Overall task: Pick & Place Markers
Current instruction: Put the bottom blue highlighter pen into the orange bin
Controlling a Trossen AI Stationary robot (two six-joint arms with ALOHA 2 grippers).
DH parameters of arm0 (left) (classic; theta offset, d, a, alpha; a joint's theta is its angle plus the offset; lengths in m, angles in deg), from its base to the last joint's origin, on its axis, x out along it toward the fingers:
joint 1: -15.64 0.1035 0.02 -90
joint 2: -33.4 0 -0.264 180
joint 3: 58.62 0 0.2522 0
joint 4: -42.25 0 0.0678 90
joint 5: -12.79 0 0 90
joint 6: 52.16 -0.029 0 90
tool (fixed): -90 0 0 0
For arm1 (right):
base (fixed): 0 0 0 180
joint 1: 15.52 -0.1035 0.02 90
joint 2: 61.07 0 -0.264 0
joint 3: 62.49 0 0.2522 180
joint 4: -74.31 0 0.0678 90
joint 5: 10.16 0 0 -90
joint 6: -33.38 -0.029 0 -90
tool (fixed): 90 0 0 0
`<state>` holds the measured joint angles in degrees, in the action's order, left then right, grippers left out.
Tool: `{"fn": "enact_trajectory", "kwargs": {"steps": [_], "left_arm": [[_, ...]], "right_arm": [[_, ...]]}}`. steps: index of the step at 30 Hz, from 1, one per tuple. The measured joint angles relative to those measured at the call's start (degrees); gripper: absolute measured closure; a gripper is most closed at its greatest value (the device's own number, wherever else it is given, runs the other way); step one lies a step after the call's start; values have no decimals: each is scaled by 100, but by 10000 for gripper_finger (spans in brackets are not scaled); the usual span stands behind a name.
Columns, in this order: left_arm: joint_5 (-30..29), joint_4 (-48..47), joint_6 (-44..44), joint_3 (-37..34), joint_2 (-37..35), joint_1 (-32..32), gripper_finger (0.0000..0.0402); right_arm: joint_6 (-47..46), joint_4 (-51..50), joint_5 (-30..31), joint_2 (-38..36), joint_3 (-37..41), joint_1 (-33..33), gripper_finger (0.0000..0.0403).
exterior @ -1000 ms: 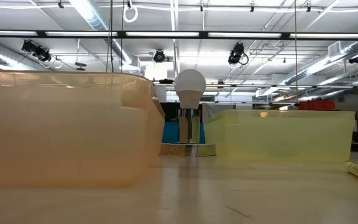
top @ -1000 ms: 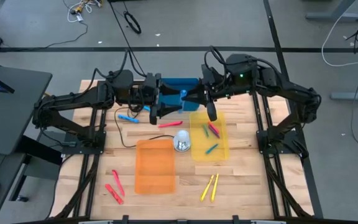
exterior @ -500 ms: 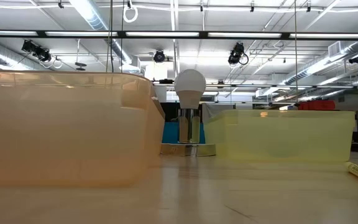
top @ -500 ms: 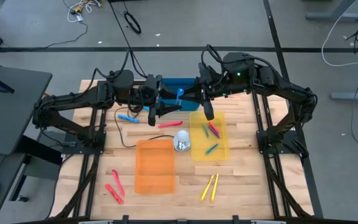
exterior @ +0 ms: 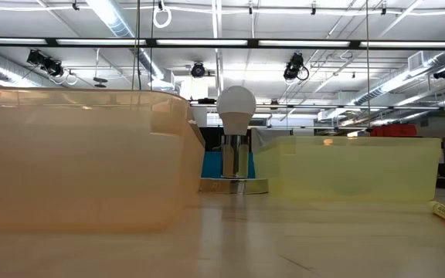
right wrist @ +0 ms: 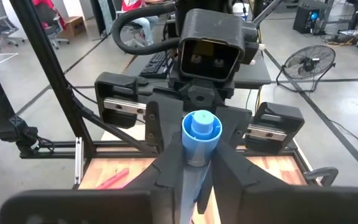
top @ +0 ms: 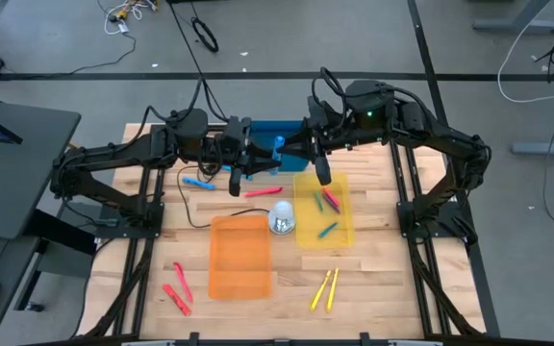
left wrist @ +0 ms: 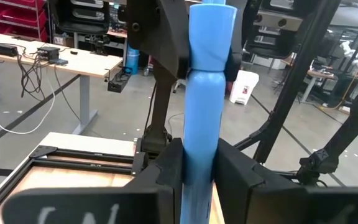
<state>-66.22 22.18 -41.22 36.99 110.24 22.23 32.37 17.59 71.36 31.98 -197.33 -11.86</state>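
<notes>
Closing in since the earlier frames: the left hand (top: 251, 161), whose fingers stood spread, now has them drawn together around the light blue plastic marker (top: 278, 146) that the right hand (top: 289, 150) holds out over the rear edge of the wooden desk (top: 383, 279). Both hands meet there above the blue rectangular tray (top: 267, 130). Left wrist view: light blue marker (left wrist: 204, 93) stands upright between the two dark fingers (left wrist: 169, 171), pinched on both sides. Right wrist view: same marker (right wrist: 199, 140) seen end-on, capped tip forward, clamped between that arm's own fingers (right wrist: 166, 168), with the left hand facing it from just beyond. So the marker is gripped from both ends.

Rest of desk unchanged. Red marker (top: 263, 192) and another light blue marker (top: 198, 182) lie near the rear edge, under the left arm. Translucent yellow tray (top: 323, 210) holds several markers in red, green and blue. Translucent orange tray (top: 239, 256) sits mid-desk beside a white bulb on a metal base (top: 282, 218). Two yellow markers (top: 325, 288) lie toward the front edge, red ones (top: 178, 291) toward the front left corner.
</notes>
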Motion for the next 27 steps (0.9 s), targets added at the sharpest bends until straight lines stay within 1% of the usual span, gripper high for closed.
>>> {"fn": "enact_trajectory", "kwargs": {"steps": [9, 16, 23, 27], "left_arm": [[-55, -1, 7, 0, 0, 0, 332], [-68, 2, -7, 0, 0, 0, 332], [20, -5, -24, 0, -16, 0, 332], [35, 18, -25, 0, -50, -9, 332]], "right_arm": [[39, -12, 28, 0, 0, 0, 302], [39, -225, 3, -41, 0, 0, 278], [91, -477, 10, -80, 0, 2, 231], [161, -567, 159, -248, 0, 4, 197]]}}
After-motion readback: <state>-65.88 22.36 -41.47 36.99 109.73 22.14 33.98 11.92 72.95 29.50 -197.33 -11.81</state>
